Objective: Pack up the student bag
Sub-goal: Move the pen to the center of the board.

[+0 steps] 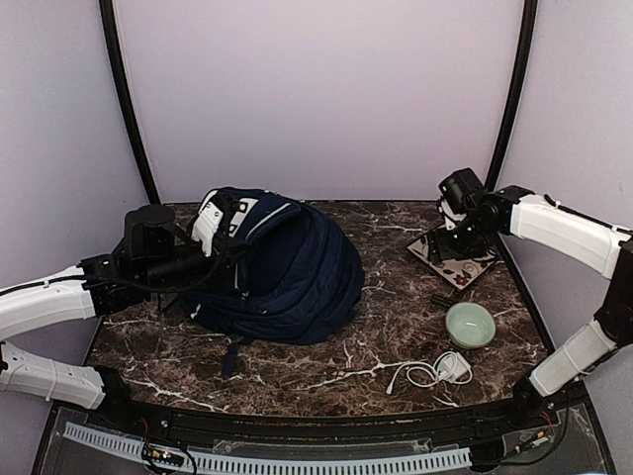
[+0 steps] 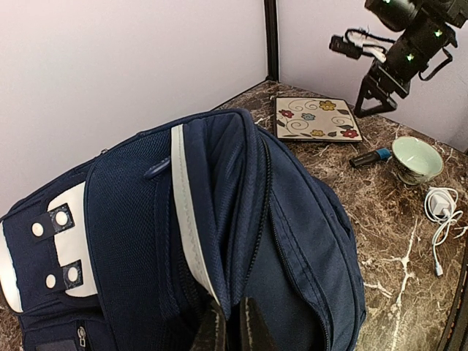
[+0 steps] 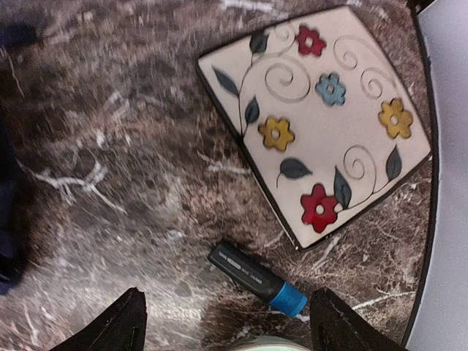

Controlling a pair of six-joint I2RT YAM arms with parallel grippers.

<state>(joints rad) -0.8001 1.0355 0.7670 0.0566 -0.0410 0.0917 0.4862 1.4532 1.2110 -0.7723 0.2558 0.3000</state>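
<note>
The student bag (image 1: 287, 262) is navy with white trim and lies on its side at the left of the marble table. In the left wrist view the student bag (image 2: 219, 219) fills the left and middle of the frame, zipper parted. My left gripper (image 2: 232, 329) is shut on a fold of navy fabric at the edge of that opening. My right gripper (image 3: 227, 311) hangs open above the table at the far right, nothing between its fingers. Just below it lies a black marker with a blue cap (image 3: 252, 274), beside a flowered square plate (image 3: 322, 117).
A pale green bowl (image 1: 469, 325) and a white charger with its cable (image 1: 453, 368) sit at the front right. The flowered plate (image 1: 455, 259) and the marker (image 1: 442, 300) lie behind them. Flat walls close the back and sides.
</note>
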